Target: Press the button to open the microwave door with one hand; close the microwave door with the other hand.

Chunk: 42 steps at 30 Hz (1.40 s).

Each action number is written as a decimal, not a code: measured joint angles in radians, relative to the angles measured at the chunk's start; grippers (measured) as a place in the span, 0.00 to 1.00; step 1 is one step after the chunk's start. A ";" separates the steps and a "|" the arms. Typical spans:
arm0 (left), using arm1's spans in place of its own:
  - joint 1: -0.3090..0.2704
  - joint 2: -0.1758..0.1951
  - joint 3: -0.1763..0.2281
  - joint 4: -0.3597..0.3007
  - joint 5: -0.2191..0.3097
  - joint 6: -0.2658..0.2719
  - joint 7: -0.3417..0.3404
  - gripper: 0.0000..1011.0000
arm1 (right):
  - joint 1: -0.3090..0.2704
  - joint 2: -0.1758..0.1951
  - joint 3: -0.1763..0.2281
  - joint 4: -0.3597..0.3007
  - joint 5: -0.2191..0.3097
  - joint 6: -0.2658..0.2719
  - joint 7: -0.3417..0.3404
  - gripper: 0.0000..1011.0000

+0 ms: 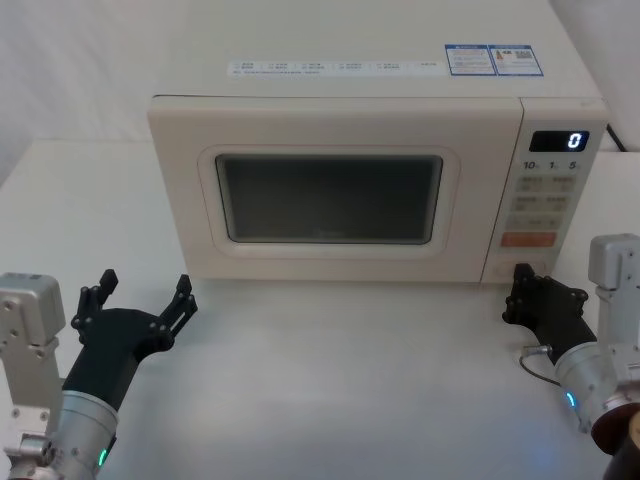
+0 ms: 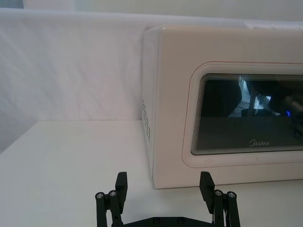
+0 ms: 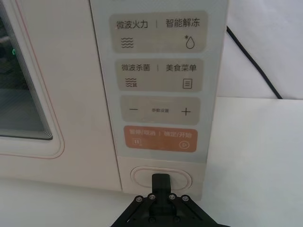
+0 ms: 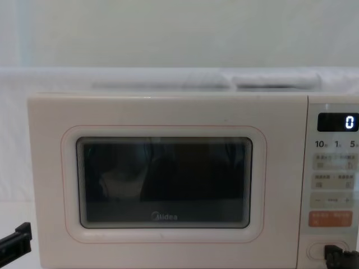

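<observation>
Door's shut, so we're on the button press. Our right hand [image 3: 159,182] is clenched into one blunt tip sitting right at the button [image 3: 161,178], low on the control panel at the right end of the microwave, under the orange key [image 3: 159,140]. We'd say push straight in at the middle and keep off that orange key. The microwave door [image 1: 330,190] sits left of the panel, closed. Our left hand [image 1: 145,297] waits released over the worktop [image 1: 340,380], near the door's left corner, ready to close it.
</observation>
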 joint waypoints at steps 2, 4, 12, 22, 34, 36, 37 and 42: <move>0.000 0.000 0.000 0.000 0.000 0.000 0.000 0.99 | 0.002 0.000 0.001 0.002 0.001 0.000 0.000 0.00; 0.000 0.000 0.000 0.000 0.000 0.000 0.000 0.99 | 0.003 0.000 0.002 0.003 0.002 0.000 0.000 0.00; 0.000 0.000 0.000 0.000 0.000 0.000 0.000 0.99 | 0.008 0.000 0.003 0.010 0.005 -0.002 0.000 0.00; 0.000 0.000 0.000 0.000 0.000 0.000 0.000 0.99 | 0.024 -0.004 0.002 0.028 0.006 -0.006 -0.001 0.00; 0.000 0.000 0.000 0.000 0.000 0.000 0.000 0.99 | 0.048 -0.007 0.002 0.058 0.005 -0.014 -0.003 0.00; 0.000 0.000 0.000 0.000 0.000 0.000 0.000 0.99 | 0.052 -0.008 0.002 0.063 0.004 -0.015 -0.003 0.00; 0.000 0.000 0.000 0.000 0.000 0.000 0.000 0.99 | 0.054 -0.008 0.002 0.064 0.004 -0.015 -0.003 0.00; 0.000 0.000 0.000 0.000 0.000 0.000 0.000 0.99 | 0.060 -0.009 0.003 0.070 0.004 -0.017 -0.004 0.00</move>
